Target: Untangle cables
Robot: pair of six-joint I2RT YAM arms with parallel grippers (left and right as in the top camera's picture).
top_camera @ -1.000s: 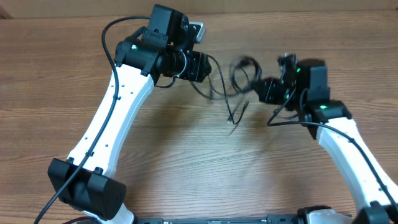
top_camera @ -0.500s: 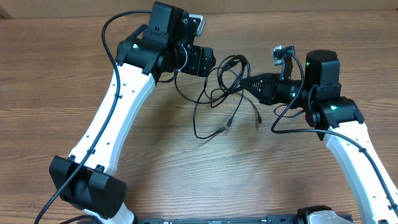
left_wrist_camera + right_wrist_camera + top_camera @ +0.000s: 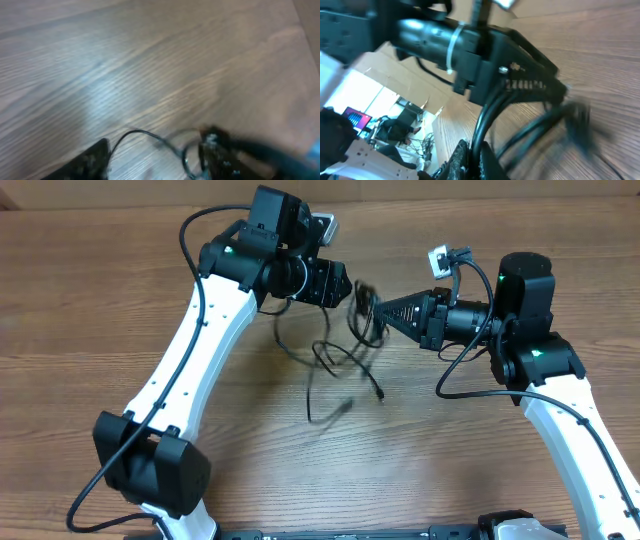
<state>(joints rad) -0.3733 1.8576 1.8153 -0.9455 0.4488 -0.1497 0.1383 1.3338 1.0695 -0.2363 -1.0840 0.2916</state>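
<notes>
The cables [image 3: 345,352] are a tangle of thin black cords hanging between my two grippers, with loose plug ends [image 3: 345,406] trailing over the wooden table. My right gripper [image 3: 388,311] points left and is shut on several strands of cord [image 3: 492,117], which run up from between its fingers [image 3: 476,159]. My left gripper [image 3: 340,285] is just left of the tangle's top. In the blurred left wrist view its fingers [image 3: 155,161] stand apart, with a cord loop [image 3: 150,136] arcing between them over bare wood.
The wooden table [image 3: 450,470] fills the overhead view. The white left arm [image 3: 185,370] crosses the left side and the white right arm [image 3: 570,430] the right. Thick black arm cables [image 3: 465,365] hang by the right wrist.
The right gripper has moved left and closer to the left gripper. The tangle has bunched between them and swung, its loose ends shifting left and down; the left arm has shifted slightly right.
</notes>
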